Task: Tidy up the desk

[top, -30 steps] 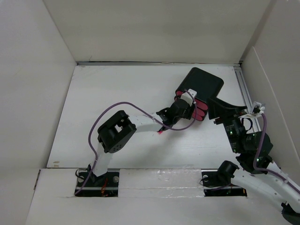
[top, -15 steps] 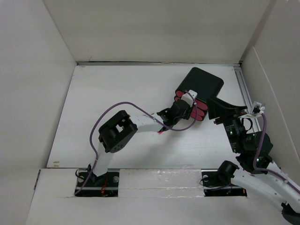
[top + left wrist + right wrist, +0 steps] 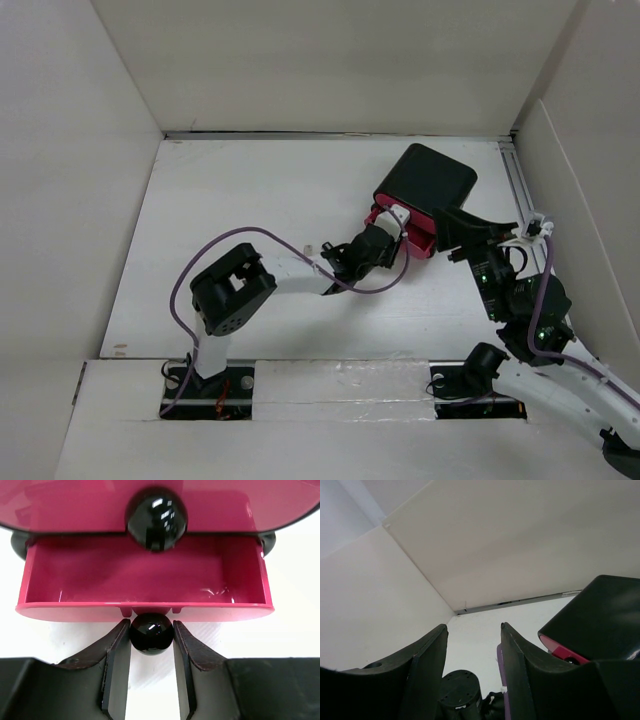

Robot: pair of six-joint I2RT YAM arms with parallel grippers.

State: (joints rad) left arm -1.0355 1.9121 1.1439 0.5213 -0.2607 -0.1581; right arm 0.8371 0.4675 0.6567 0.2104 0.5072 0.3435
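Broadly, the flat, matte white desk (image 3: 250, 200) fills the middle of the top view, fenced by plain white panel walls (image 3: 330, 60) at the back and both sides, with a silver metal rail (image 3: 520, 190) along its far right edge. Both arms reach over it from the near edge, and a purple cable (image 3: 200, 265) loops off the left one.

Next in size, a small black plastic cabinet (image 3: 428, 180) sits on the far right part of the desk, turned at an angle. Its lower glossy pink drawer (image 3: 145, 587) stands drawn out toward the left arm, and its inside looks bare. Above it, the upper pink drawer front (image 3: 75, 505) is flush with the cabinet and carries its own round black knob (image 3: 156, 517).

The right gripper (image 3: 473, 630) hovers just beside the cabinet's right side, jaws apart with nothing between them; whether a finger touches the cabinet I cannot tell.

The left gripper (image 3: 151, 636) is clenched on the lower drawer's small shiny black ball knob (image 3: 151, 629), one finger pressing each side.
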